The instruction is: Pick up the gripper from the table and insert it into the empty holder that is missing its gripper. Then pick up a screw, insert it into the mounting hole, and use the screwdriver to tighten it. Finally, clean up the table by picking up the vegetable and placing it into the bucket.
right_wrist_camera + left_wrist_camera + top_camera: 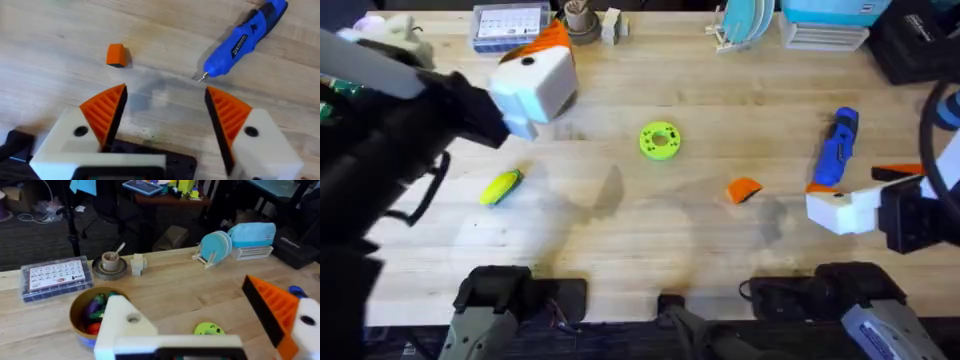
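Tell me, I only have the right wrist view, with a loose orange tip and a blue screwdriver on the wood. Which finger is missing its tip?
Observer: One on the left hand. That finger is a bare white holder; its other finger carries an orange wedge.
Operator: Where's the vegetable?
Observer: The yellow-green vegetable lies on the left part of the table in the overhead view, touching nothing.
Operator: And the bucket?
Observer: The bucket, with toy pieces inside, stands close beside the holder in the left wrist view.
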You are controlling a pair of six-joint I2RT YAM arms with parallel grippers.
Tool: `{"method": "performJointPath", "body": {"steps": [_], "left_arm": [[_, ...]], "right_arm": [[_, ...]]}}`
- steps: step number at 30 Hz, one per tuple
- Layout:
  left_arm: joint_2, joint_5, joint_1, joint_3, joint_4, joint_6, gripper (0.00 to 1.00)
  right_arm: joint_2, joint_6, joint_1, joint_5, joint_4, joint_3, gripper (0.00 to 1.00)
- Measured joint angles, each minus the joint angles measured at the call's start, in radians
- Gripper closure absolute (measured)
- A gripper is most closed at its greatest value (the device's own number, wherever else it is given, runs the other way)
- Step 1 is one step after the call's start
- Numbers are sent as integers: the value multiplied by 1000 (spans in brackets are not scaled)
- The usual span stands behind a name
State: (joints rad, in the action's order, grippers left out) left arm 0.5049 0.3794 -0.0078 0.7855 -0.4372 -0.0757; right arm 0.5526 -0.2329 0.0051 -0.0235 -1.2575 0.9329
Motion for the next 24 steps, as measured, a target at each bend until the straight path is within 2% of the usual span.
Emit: {"method": "performJointPath", "body": {"steps": [5, 11, 17, 24], "left_arm": [[0, 10, -13, -145, 163, 0, 8], [-12, 18, -76, -304, 321, -11, 6], [-98, 21, -124, -440, 394, -16, 7], [-235, 21, -153, -554, 404, -16, 7]], "right_arm": [[0, 0, 0, 0, 0, 0, 7], [0, 0, 0, 0, 0, 0, 7], [0, 0, 0, 0, 0, 0, 7], [0, 0, 0, 0, 0, 0, 9]]}}
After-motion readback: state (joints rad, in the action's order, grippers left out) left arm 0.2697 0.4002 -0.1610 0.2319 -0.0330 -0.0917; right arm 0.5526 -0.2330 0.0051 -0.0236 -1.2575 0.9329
